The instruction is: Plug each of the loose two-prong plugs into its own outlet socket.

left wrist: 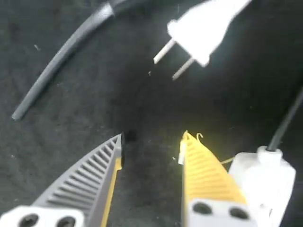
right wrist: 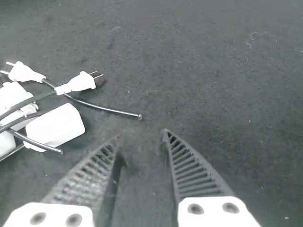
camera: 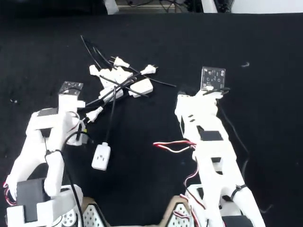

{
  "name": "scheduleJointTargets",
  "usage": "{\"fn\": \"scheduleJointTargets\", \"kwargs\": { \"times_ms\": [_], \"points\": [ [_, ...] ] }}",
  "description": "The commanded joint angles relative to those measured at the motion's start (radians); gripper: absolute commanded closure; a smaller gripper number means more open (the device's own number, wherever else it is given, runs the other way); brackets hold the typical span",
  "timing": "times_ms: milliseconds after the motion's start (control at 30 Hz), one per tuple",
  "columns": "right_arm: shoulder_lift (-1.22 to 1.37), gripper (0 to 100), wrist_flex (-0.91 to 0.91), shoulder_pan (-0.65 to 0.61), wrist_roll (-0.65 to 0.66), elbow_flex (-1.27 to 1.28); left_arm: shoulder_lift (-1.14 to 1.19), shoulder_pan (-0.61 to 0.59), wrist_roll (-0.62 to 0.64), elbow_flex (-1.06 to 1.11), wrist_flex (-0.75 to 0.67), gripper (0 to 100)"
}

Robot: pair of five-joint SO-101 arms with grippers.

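The black cloth tabletop (camera: pixel 265 94) carries a tangle of white socket blocks, plugs and black cords (camera: pixel 120 82) toward its far side, between the two arms. A lone white outlet socket (camera: pixel 101 157) lies nearer, apart from that heap. The left gripper (left wrist: pixel 151 142) holds its fingers apart just short of a white two-prong plug (left wrist: pixel 208 28) whose prongs point toward it, and the right gripper (right wrist: pixel 142 135) is likewise spread over cloth near the heap
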Motion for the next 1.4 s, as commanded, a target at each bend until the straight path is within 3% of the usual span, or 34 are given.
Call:
{"fn": "scheduleJointTargets", "kwargs": {
  "times_ms": [0,100,267,367,500,700,1367],
  "points": [
    [-0.002,88.1,-0.023,-0.012,-0.002,-0.018,-0.023,-0.058,-0.035,-0.016,-0.012,80],
    [-0.002,88.1,-0.023,-0.012,-0.002,-0.018,-0.063,-0.05,-0.032,-0.061,0.086,80],
    [-0.002,88.1,-0.023,-0.012,-0.002,-0.019,-0.193,0.117,-0.034,-0.045,0.319,80],
    [-0.002,88.1,-0.023,-0.012,-0.002,-0.019,-0.299,0.2,-0.031,0.058,0.29,80],
    [-0.002,88.1,-0.023,-0.012,-0.002,-0.018,-0.427,0.22,-0.029,0.189,0.178,80],
    [-0.002,88.1,-0.023,-0.012,-0.002,-0.018,-0.566,0.225,0.018,0.203,0.207,80],
    [-0.002,88.1,-0.023,-0.012,-0.002,-0.018,-0.571,0.226,0.023,0.305,0.192,80]
  ]
}}
